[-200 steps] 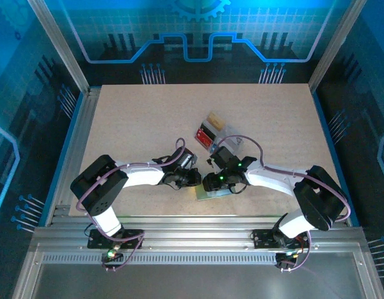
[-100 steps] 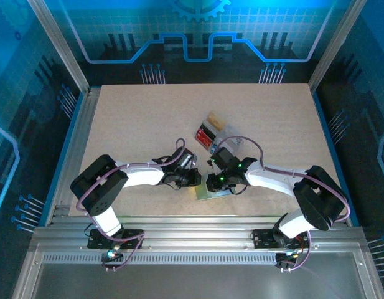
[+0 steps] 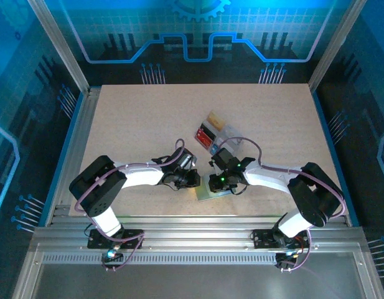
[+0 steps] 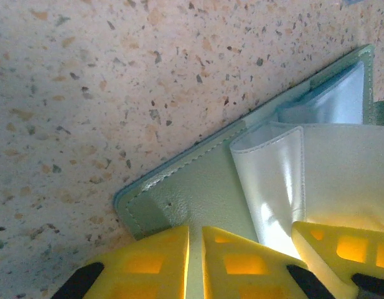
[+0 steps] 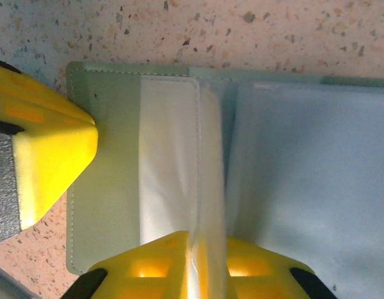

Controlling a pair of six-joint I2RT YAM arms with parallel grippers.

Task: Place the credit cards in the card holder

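Here, left hand (image 4: 195, 249) and right hand (image 5: 198, 252) pinch the card holder (image 5: 107, 187) edges.

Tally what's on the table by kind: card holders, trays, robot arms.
card holder: 1
clear tray: 1, holding credit cards too small to count
robot arms: 2, left arm and right arm
Total: 4

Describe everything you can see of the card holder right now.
The card holder is a sage-green, leather-look wallet with stitched edges, lying open on the speckled table near its front edge. Clear plastic sleeves sit inside it. The left gripper pinches the green cover's edge; the right gripper pinches one sleeve.
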